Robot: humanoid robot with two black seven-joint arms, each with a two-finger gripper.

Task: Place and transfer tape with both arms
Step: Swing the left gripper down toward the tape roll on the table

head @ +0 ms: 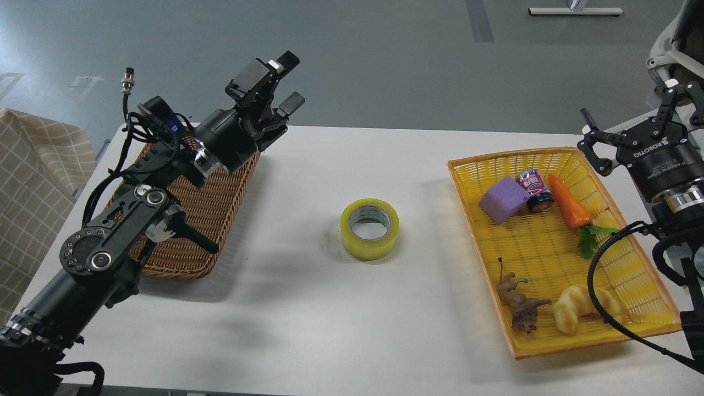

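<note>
The tape [369, 229], a wide yellow roll with a grey-white core, lies flat on the white table [330, 308] near its middle, with nothing touching it. My left gripper [290, 81] is open and empty. It is turned on its side and held in the air over the far right corner of the brown wicker basket [220, 209], up and to the left of the tape. My right gripper [627, 102] is open and empty. It points upward at the far right, beyond the yellow basket [528, 242] and well away from the tape.
The yellow basket holds a purple block [503, 199], a small can [534, 190], a toy carrot [566, 203], a toy animal [520, 302] and a bread piece [583, 308]. The brown wicker basket is partly under my left arm. A checked cloth [27, 181] hangs at the left.
</note>
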